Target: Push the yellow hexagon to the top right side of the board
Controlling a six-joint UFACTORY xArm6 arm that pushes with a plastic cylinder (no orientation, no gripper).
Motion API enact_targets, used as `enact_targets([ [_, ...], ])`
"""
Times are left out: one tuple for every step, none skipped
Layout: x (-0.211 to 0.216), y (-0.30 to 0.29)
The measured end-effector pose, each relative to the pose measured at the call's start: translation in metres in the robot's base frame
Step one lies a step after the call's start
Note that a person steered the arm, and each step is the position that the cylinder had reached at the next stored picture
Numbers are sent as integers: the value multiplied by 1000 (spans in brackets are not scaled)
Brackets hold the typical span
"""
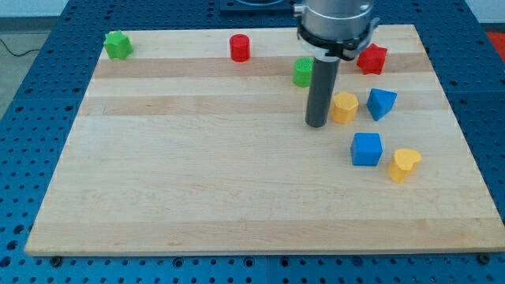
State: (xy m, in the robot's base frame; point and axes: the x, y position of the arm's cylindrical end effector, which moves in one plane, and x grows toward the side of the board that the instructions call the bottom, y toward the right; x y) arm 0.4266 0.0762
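1. Yellow hexagon [344, 107] sits on wooden board [237, 197], right half.
2. My tip [317, 124] rests just left of hexagon; rod holds nothing.
3. Blue triangular block [381, 103] just right of hexagon; blue cube [366, 149] below it.

On the pale wooden bench [197, 197] are eight small blocks: two green [118, 45] [302, 72], two red [239, 48] [372, 58], two blue [381, 103] [366, 148], two yellow [344, 107] [404, 164].

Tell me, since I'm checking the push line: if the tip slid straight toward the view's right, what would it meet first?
Probably the yellow hexagon, just right of my tip; the blue block lies beyond it.
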Motion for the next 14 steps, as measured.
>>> enact_targets([
  [28, 0],
  [39, 23],
  [18, 38],
  [-18, 38],
  [-53, 38],
  [-57, 38],
  [-37, 38],
  [-35, 65],
  [-47, 80],
  [-71, 70],
  [-94, 55],
  [-103, 55],
  [-105, 55],
  [-136, 55],
])
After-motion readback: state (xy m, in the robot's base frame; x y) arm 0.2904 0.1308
